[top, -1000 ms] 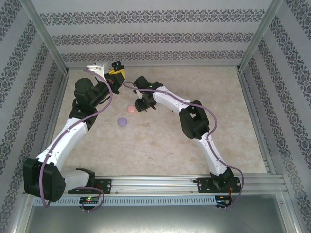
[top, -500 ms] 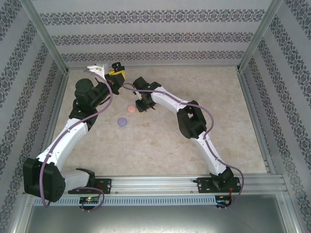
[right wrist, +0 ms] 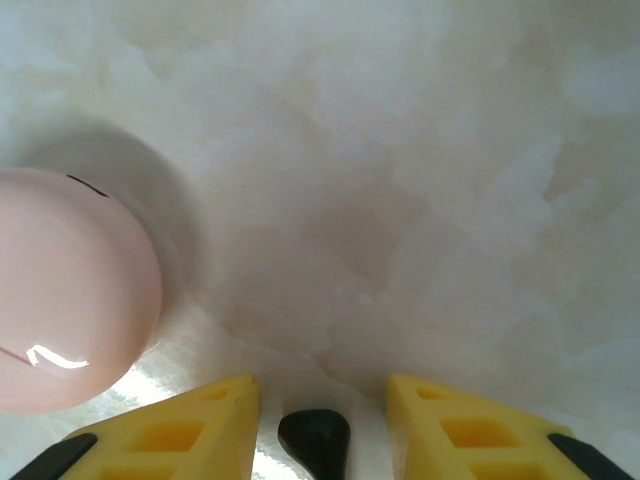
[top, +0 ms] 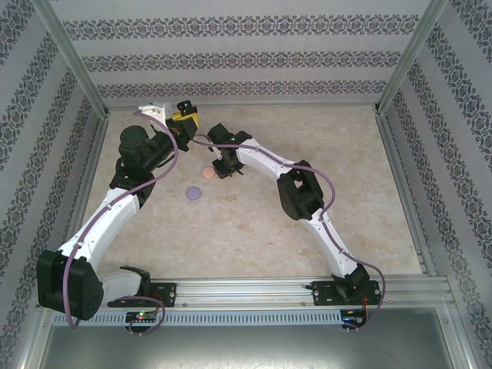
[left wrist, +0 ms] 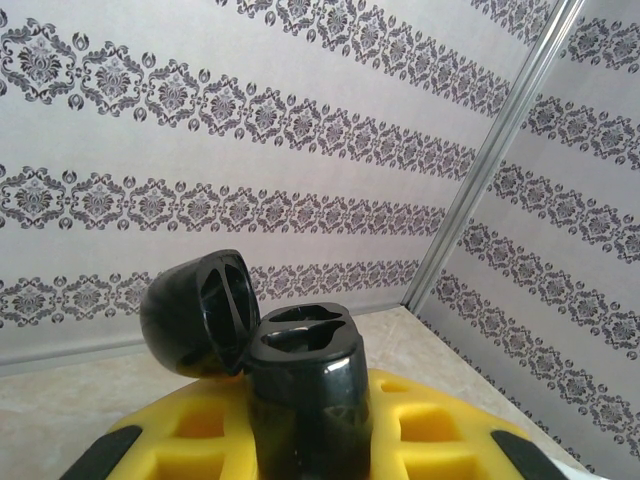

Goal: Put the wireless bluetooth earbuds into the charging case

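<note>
Two grippers are at work at the far left part of the table [top: 254,238]. We see the left gripper [top: 183,121] raised off the surface, its yellow fingers [left wrist: 200,430] clamped on the lower body of the black charging case [left wrist: 305,390]. The case stands upright in that grip. Its lid [left wrist: 195,310] is swung open and hangs off the left side of the body, so the two moulded wells in the top face are exposed and look empty. Beyond the case we see the patterned wall [left wrist: 200,120] and a corner post.

The right gripper [top: 224,171] is down close to the tabletop, just to the right of the left one and lower. From its wrist camera we see its two yellow fingers [right wrist: 170,435] standing apart, with one black earbud [right wrist: 315,440] lying on the table in the gap between them. A strip of bare table shows on either side of the bud, so the fingers are not pressing on it; its lower end runs out of the picture.

A pink disc [right wrist: 60,290] sits just beside the right gripper, on its left, apart from the near finger. From above we find a purple disc [top: 194,193] a little nearer to the arm bases than the pink disc [top: 206,174], not touching it.
</note>
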